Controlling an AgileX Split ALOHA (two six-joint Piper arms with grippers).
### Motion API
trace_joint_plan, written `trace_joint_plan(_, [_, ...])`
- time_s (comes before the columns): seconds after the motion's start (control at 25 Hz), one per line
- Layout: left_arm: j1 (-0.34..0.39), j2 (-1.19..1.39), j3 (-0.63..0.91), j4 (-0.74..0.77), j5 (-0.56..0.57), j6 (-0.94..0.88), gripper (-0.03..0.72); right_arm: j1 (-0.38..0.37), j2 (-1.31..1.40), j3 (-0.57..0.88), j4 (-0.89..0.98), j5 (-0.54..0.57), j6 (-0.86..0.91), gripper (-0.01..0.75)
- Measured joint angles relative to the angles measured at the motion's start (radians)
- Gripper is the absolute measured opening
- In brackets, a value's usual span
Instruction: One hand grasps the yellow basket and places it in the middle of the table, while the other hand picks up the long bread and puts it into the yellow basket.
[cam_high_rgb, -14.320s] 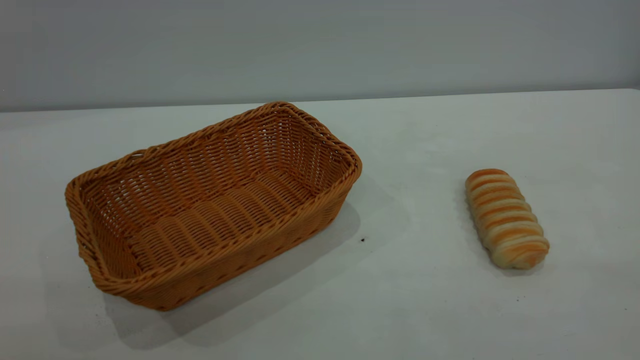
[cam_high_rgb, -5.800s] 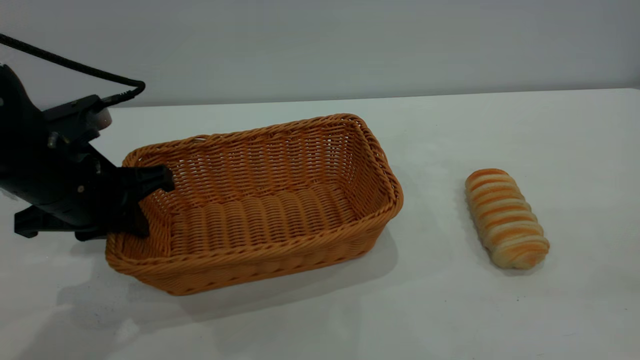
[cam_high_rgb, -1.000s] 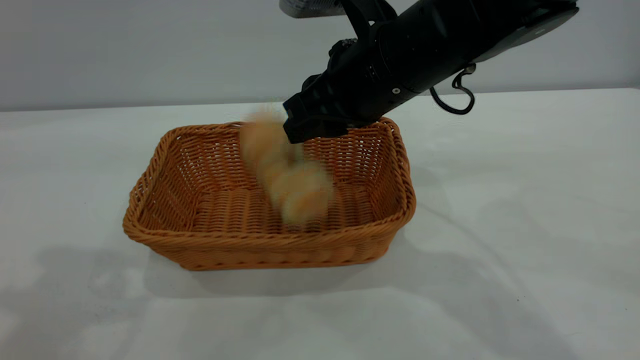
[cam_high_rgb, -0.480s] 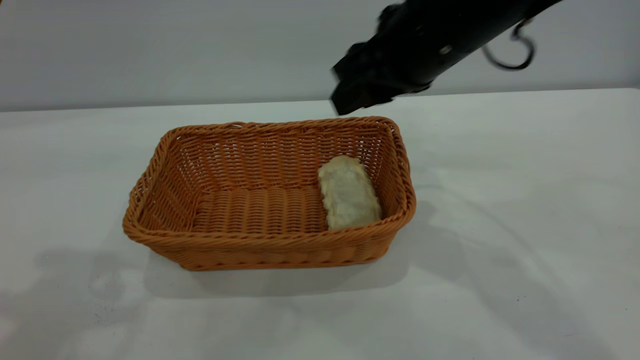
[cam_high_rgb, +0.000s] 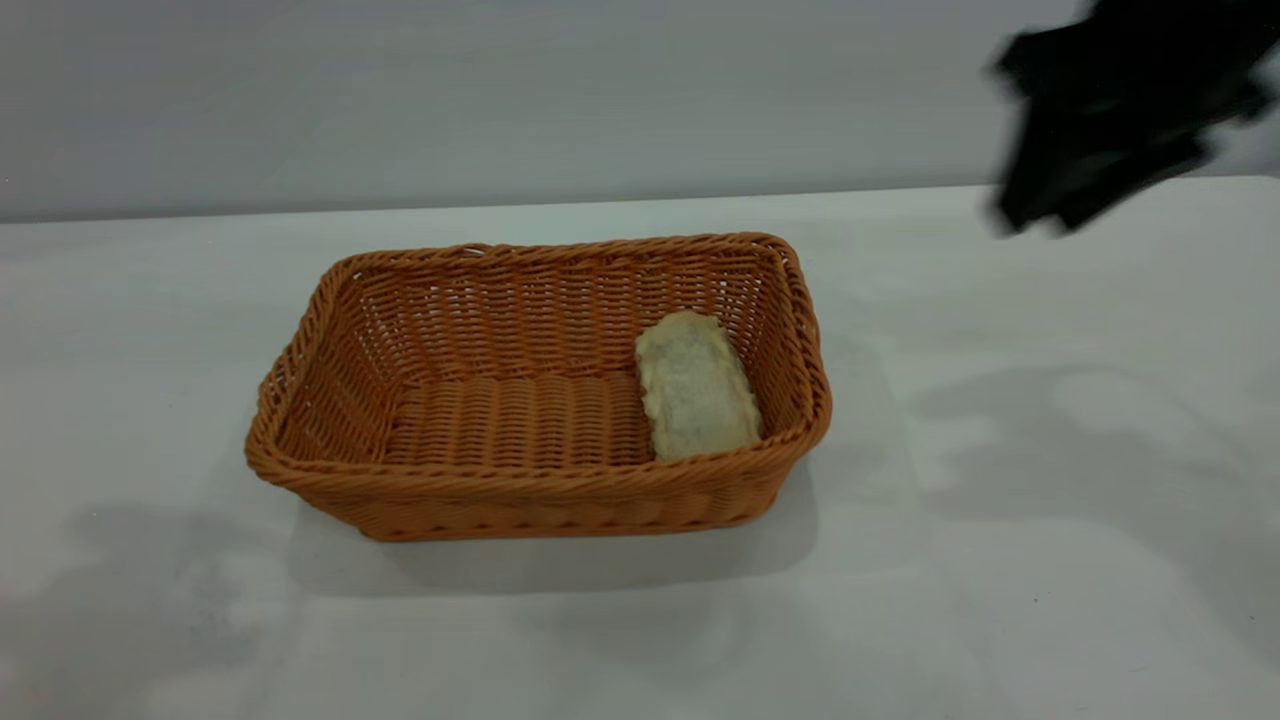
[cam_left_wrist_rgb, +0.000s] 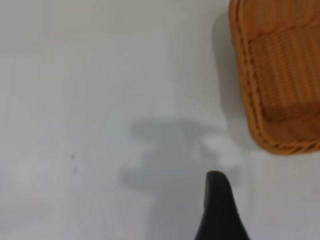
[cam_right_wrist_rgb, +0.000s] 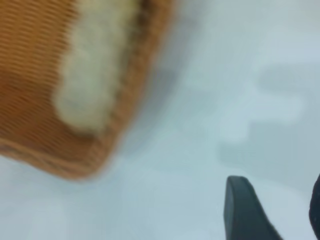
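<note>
The yellow basket (cam_high_rgb: 330, 480) stands in the middle of the table (cam_high_rgb: 1000, 520). The long bread (cam_high_rgb: 695, 385) lies inside it at the right end, pale underside up. My right gripper (cam_high_rgb: 1040, 200) hangs blurred in the air at the upper right, well clear of the basket. The right wrist view shows the right gripper (cam_right_wrist_rgb: 275, 210) open and empty over bare table, with the basket (cam_right_wrist_rgb: 30, 125) and bread (cam_right_wrist_rgb: 95, 75) off to one side. In the left wrist view my left gripper (cam_left_wrist_rgb: 250, 215) is open over bare table beside one basket (cam_left_wrist_rgb: 280, 75) corner, one finger (cam_left_wrist_rgb: 217, 205) showing.
A grey wall rises behind the table's far edge. Arm shadows fall on the white top to the right of the basket and at the front left. Bare tabletop surrounds the basket on all sides.
The bread dropped from the right gripper into the basket and now lies still. The right arm has pulled away up and to the right. The basket has not moved.
</note>
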Motion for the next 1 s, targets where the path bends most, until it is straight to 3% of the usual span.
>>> trace_joint_plan(0.24, [0.000,-0.099,-0.005,0.028,0.123,0.008,0.553,-0.059,-0.196,-0.066,-0.295,0.286,0.179,0.363])
trace_joint_plan(0.44, [0.000,-0.248,-0.062,0.051,0.280,0.008,0.553,-0.059,-0.418,-0.067,-0.347,0.430,0.209,0.363])
trace_joint_plan(0.56, [0.000,-0.358,-0.088,0.054,0.345,0.008,0.553,-0.059,-0.567,-0.067,-0.342,0.449,0.218,0.363])
trace_joint_plan(1.0, [0.000,-0.816,-0.102,0.048,0.350,0.006,0.553,-0.059,-1.191,0.051,-0.240,0.457,0.193,0.363])
